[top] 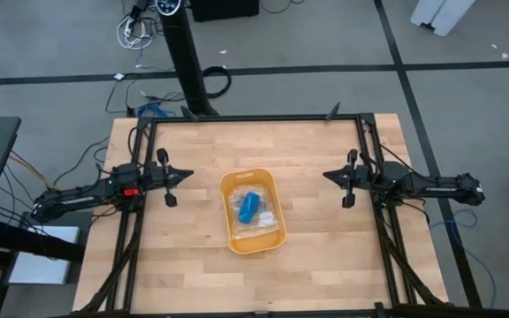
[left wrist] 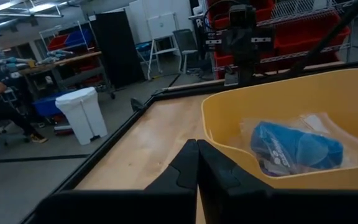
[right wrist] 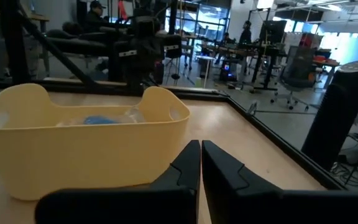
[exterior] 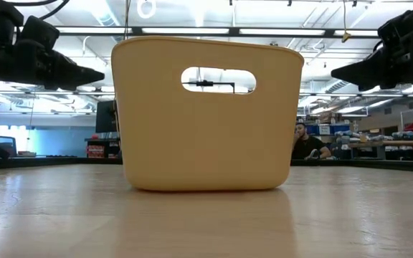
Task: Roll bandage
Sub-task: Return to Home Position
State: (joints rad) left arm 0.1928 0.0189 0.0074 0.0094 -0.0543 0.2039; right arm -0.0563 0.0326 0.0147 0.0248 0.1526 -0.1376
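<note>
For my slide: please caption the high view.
Yellow bin with the bagged blue bandage sits mid-table between the left tool and right tool.

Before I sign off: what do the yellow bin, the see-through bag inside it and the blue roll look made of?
Yellow bin: looks like moulded plastic, smooth and matt, with rounded corners and a cut-out handle slot.
Clear bag: thin plastic film, glossy, crinkled and catching bright glints.
Blue bandage inside the bag: probably soft fabric with a dull surface; no weave can be made out through the film.

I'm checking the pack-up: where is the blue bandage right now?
In the high view the bandage lies inside a clear bag in the yellow bin at mid-table, between the left gripper and right gripper.
</note>
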